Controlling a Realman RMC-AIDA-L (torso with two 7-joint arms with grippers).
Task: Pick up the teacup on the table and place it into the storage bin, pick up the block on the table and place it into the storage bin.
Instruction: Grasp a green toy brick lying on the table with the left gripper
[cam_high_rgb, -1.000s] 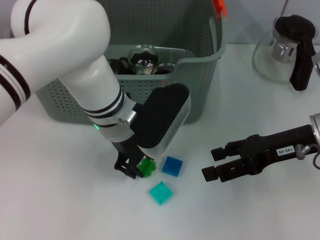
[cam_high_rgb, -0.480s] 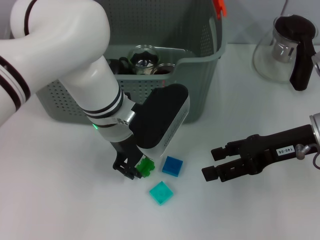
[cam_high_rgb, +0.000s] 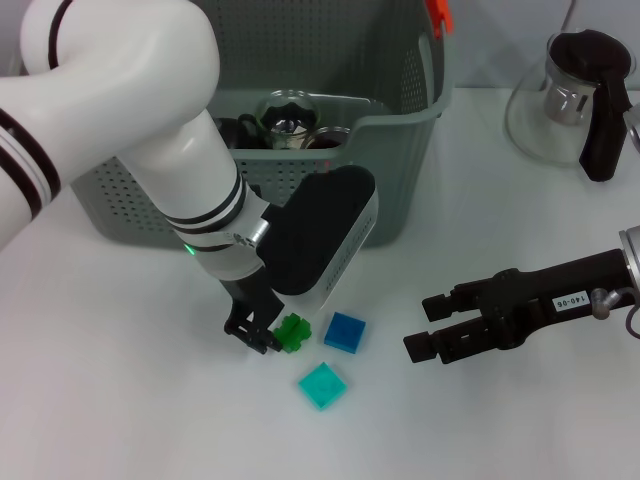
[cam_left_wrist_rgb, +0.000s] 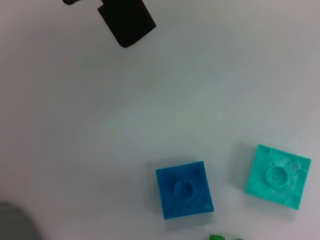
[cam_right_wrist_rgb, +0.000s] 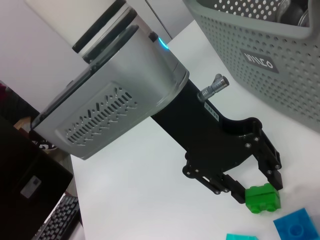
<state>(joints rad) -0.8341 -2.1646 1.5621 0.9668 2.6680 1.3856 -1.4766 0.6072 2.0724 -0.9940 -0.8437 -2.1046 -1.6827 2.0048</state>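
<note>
The small bright-green studded plastic block (cam_high_rgb: 293, 333) is sitting between the black fingers (cam_right_wrist_rgb: 272, 172) of the left gripper (cam_high_rgb: 272, 337), which are clamping it from either side just above the white table (cam_high_rgb: 150, 400); the right wrist view is showing the block pinched at the fingertips, its underside close to the tabletop, though whether it is touching the surface cannot be told. The left arm is reaching down and forward from the shoulder, its white forearm bending steeply to the wrist, with the grey and black gripper housing tilting so the fingers are pointing down at the table. Just beside those fingers, on the side toward the right arm, a dark-blue square flat block (cam_high_rgb: 344, 331) is lying on the table, and a turquoise square flat block (cam_high_rgb: 322, 385) is lying near it, closer to the robot. Beyond the fingers, the large grey-green perforated storage bin (cam_high_rgb: 400, 160) is standing, with a glass teacup (cam_high_rgb: 288, 116) already inside it. The right gripper (cam_high_rgb: 425, 324) is hovering well apart from the blocks, its arm lying nearly level over the table, its black fingers spread apart and holding nothing. A glass teapot with a black handle (cam_high_rgb: 575, 95) is standing at the far right.
</note>
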